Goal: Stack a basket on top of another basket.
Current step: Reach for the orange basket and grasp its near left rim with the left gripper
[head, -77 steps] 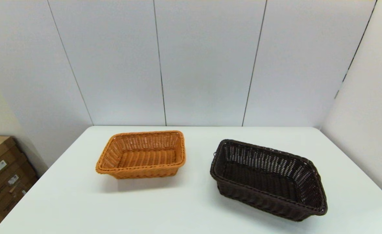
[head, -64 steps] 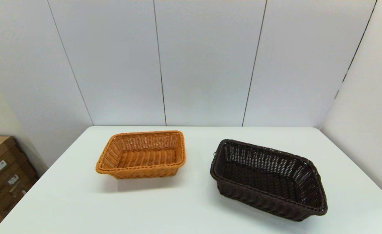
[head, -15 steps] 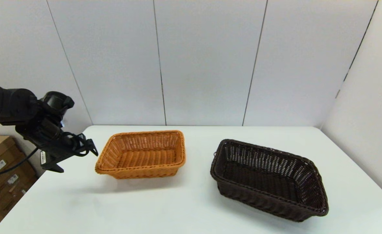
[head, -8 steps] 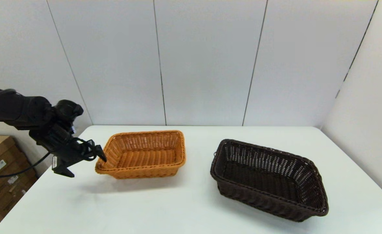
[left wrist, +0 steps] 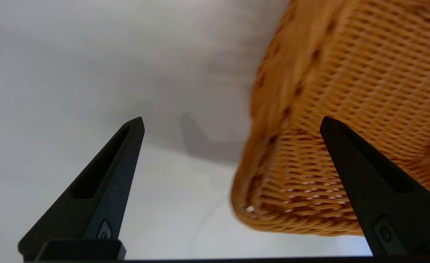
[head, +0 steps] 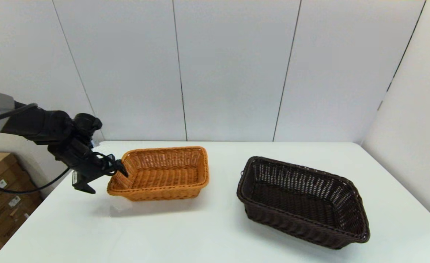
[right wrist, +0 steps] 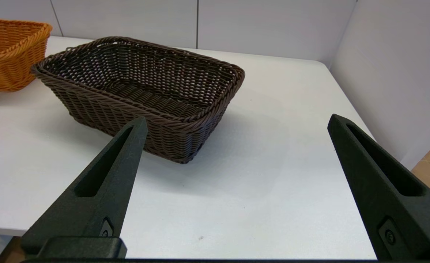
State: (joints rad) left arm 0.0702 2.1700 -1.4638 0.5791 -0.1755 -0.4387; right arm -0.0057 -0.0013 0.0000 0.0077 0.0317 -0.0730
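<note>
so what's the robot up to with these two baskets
The left pincer is open at the left end of the orange-tan basket, its fingers straddling that end's rim without closing on it. The dark brown basket sits apart on the white table, to the right, untouched. The right pincer is open and parked off the table's near edge, facing the dark basket. Nothing is stacked yet.

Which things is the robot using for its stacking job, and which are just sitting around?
For the job:
- orange-tan basket, on the table
- dark brown basket, apart from it
- left gripper, open at the orange-tan basket's end rim
- right gripper, open, parked off the table's near edge

Just lying about:
- cardboard boxes beside the table
</note>
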